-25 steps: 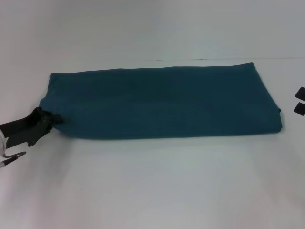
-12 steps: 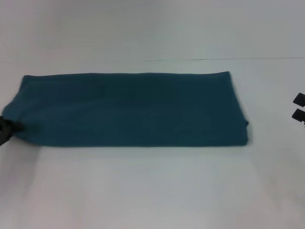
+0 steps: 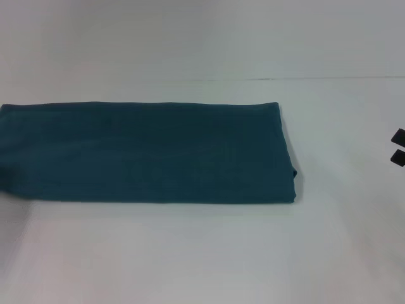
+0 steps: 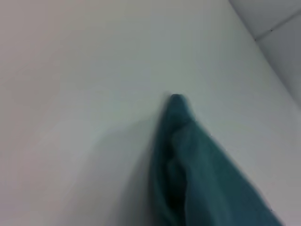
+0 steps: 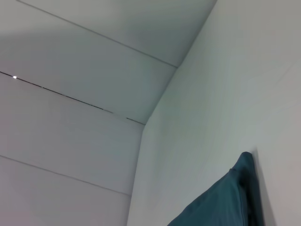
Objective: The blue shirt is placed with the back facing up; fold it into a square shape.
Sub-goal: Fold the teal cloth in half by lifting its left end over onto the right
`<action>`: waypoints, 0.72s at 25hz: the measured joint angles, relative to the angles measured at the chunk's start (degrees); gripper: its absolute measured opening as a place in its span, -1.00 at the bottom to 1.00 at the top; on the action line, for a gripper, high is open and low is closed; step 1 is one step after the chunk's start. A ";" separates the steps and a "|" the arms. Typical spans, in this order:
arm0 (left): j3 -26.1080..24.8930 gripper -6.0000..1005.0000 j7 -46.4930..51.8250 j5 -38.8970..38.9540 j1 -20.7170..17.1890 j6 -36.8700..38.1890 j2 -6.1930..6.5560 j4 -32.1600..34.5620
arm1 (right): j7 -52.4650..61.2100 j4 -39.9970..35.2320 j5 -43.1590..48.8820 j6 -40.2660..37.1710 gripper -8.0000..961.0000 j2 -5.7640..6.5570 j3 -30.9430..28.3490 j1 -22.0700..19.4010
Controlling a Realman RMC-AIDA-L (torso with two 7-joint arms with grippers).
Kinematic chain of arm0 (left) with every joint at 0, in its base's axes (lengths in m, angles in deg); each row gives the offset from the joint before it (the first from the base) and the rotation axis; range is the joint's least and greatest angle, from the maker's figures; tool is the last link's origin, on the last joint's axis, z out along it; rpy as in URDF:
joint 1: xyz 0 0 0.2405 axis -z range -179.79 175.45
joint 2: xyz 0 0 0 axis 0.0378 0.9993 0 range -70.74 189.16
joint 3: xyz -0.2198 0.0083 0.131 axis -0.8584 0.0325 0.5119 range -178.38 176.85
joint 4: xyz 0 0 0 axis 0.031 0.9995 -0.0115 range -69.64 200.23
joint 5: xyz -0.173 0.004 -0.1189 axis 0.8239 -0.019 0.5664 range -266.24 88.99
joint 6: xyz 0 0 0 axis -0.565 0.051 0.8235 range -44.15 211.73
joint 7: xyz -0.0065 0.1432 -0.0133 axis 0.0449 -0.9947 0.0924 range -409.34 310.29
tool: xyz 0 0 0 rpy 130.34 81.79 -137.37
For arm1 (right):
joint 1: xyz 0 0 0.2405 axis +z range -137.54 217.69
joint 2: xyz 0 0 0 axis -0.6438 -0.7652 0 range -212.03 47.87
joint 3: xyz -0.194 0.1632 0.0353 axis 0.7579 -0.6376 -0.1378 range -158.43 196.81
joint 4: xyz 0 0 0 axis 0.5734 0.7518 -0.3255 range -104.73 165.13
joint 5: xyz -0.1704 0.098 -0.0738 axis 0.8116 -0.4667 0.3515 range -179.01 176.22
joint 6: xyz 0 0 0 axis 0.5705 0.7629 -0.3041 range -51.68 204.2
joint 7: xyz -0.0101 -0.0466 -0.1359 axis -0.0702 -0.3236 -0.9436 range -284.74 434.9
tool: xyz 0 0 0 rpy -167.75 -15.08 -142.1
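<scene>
The blue shirt (image 3: 145, 152) lies flat on the white table (image 3: 202, 253) as a long folded band, plain side up, running off the head view's left edge and ending in a neat folded edge right of centre. Over at the far right edge, the right gripper (image 3: 398, 146) shows as two dark fingertips (image 3: 398, 135), spread with a gap between them, well apart from the cloth and holding nothing. The left gripper is nearly closed, pinching the shirt's left end, though its wrist camera shows no fingers; that view looks along a bunched end of the shirt (image 4: 188, 155) on the table. The right wrist view catches one corner of the shirt (image 5: 230, 197).
</scene>
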 joint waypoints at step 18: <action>6.21 -0.90 -0.37 11.10 13.21 20.18 -0.88 3.03 | -0.86 0.00 1.39 -0.03 0.45 -0.44 0.33 0.60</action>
